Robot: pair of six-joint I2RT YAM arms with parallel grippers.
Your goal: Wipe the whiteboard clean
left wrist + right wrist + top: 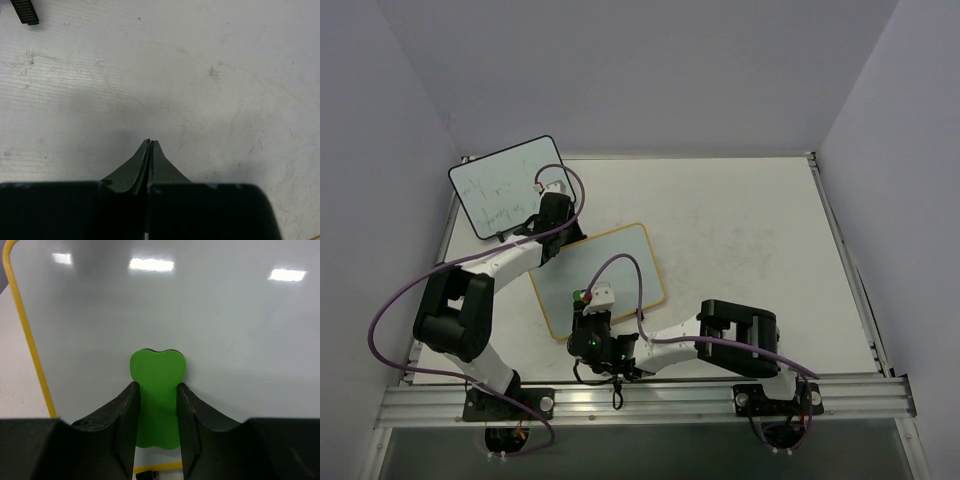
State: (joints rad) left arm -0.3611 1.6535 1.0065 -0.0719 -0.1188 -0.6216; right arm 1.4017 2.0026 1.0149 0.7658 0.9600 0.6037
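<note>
Low right claw (156,385) pinching green eraser (157,372) on whiteboard (210,315); left claw (150,142) pressed together above table (215,90).

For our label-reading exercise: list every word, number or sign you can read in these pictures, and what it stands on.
None can be read.
Black-framed whiteboard: faint green marks, too small and blurred to read.
Yellow-framed whiteboard: no writing visible.
</note>
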